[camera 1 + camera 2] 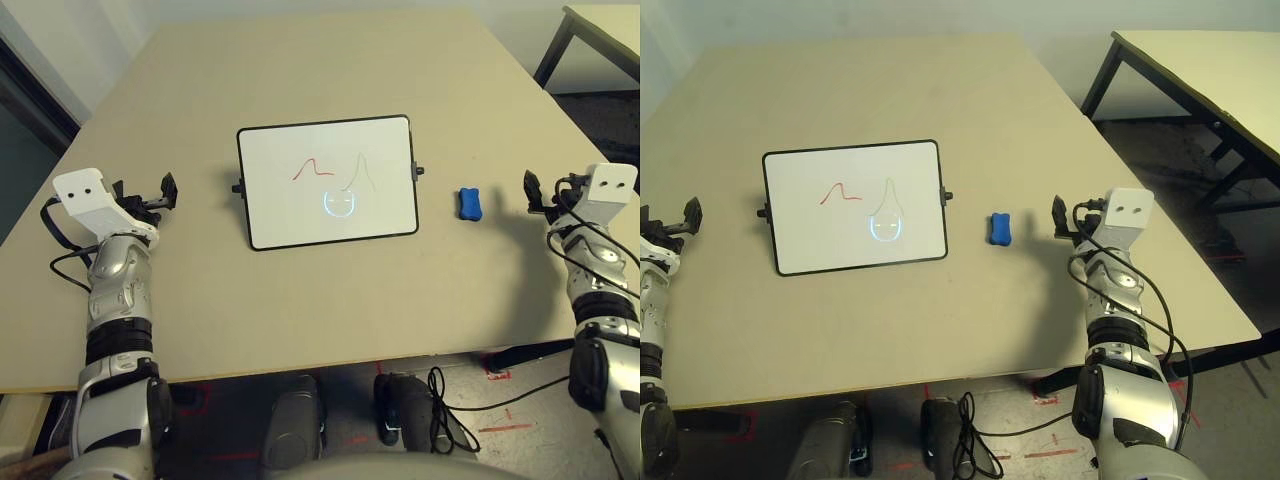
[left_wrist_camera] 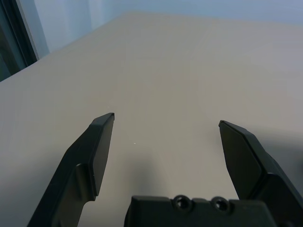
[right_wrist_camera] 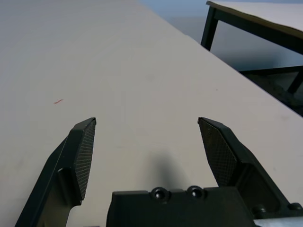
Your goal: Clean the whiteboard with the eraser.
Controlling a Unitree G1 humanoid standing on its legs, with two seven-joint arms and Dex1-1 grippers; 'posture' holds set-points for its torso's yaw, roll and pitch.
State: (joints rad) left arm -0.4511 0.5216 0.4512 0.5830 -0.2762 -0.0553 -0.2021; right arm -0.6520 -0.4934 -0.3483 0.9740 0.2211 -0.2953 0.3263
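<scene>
Both hands (image 2: 165, 127) (image 3: 147, 125) open w/ nothing held; eraser (image 1: 470, 203) beside whiteboard (image 1: 327, 181).

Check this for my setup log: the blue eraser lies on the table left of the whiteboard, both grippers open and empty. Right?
Not quite: the eraser lies right of the whiteboard, near the right gripper, as the left eye view shows. The rest holds: it is on the table, and the left gripper and the right are open and empty.

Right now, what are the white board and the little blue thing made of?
The whiteboard looks like smooth, glossy coated board in a thin black frame, probably plastic: a lamp glares off it. The eraser looks matte and soft, perhaps foam or felt; hard to tell.
</scene>
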